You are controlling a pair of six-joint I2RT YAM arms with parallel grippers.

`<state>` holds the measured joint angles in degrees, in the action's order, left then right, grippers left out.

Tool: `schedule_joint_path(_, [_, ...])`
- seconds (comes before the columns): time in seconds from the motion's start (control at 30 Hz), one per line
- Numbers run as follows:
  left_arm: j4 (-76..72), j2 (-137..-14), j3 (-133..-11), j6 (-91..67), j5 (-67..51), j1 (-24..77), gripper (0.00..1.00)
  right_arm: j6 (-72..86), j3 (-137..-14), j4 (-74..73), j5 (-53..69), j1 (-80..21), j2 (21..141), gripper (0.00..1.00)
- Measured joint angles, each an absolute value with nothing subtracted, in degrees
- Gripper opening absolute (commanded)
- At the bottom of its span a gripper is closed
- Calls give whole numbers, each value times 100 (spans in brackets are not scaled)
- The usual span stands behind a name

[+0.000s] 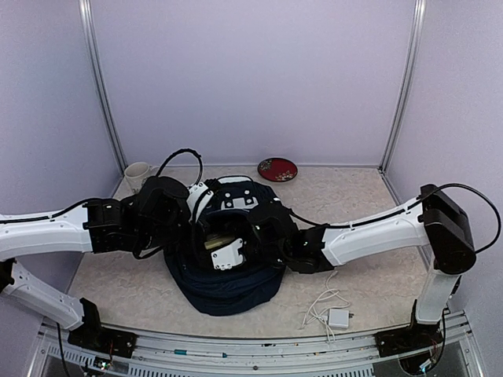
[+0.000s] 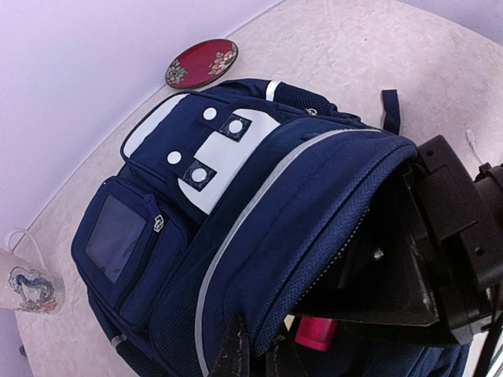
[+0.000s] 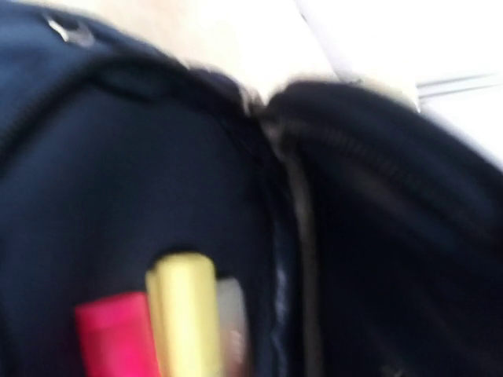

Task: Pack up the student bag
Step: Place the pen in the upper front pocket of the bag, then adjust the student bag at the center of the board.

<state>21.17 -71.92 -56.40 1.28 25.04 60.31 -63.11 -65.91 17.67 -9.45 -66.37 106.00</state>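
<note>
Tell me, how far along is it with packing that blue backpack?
Partly done: a red item and a yellow item already sit inside the student bag. In hand: the left fingers appear to pinch the flap open while the right arm reaches into the opening. Possibly left: a white charger lies on the table beside the bag, and the bag is unzipped.

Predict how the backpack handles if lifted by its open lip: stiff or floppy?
Likely floppy: the backpack fabric slumps on the table. Probably light: only small items show inside. They may shift.
</note>
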Motion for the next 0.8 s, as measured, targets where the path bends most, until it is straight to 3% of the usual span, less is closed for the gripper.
schedule_joint_path(0.17, [1916, -7192, -5640, 86, 2298, 6058, 0, -5127, -6571, 786, -244, -6820, 9924, 65])
schedule_joint_path(0.3, [1848, -7192, -5638, 40, 2132, 6084, 0, -4108, -6565, 263, 235, -7111, 9566, 56])
schedule_joint_path(0.6, [1815, -7203, -5422, -89, 2104, 6117, 0, -2134, -6510, -191, 906, -7933, 9341, 45])
schedule_joint_path(0.8, [1747, -7290, -5347, -259, 2386, 6246, 0, -1251, -5752, -40, 941, -8119, 8910, 46])
